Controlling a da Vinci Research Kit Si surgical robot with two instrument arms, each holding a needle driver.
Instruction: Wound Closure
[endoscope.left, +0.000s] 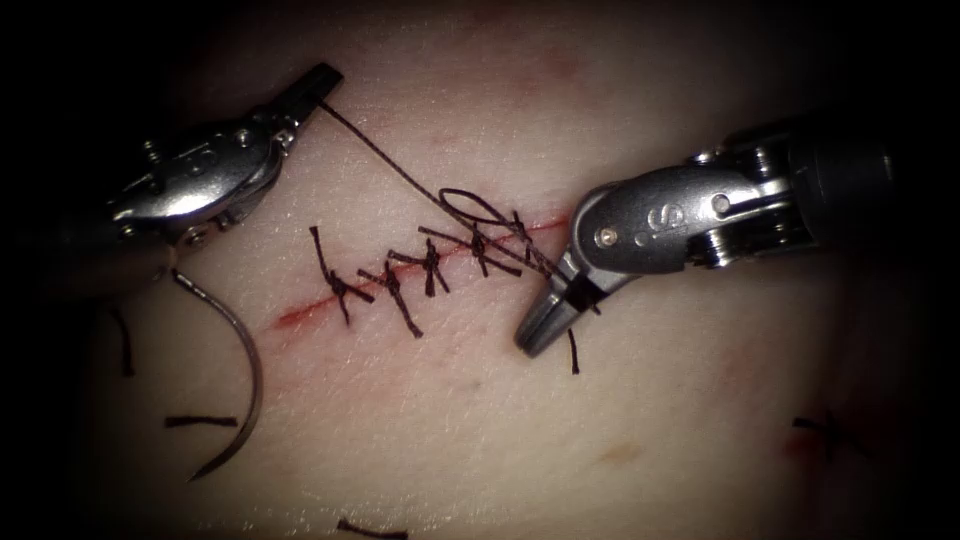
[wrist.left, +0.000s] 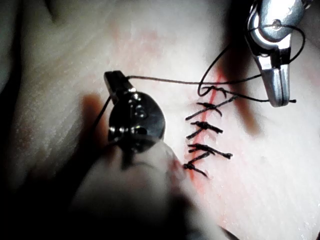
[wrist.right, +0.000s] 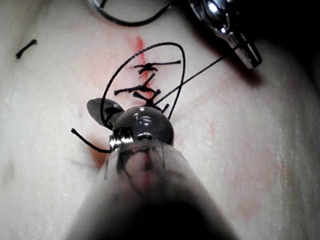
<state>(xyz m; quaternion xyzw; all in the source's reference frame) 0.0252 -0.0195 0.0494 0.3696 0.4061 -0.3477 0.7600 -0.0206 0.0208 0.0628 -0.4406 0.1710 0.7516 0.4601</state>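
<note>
The cut runs as a red line across the tissue, crossed by several dark stitches. My left tool sits up and left of the cut, jaws shut on the long thread, which runs taut down to the newest stitch and loops there. My right tool lies right of the cut, jaws shut on the short thread end, with thread looped around it. The curved needle lies free on the tissue left of the cut, held by neither tool.
Cut ends of thread lie on the tissue at the lower left, far left, bottom edge and lower right. Red fluid tints the cut's left end.
</note>
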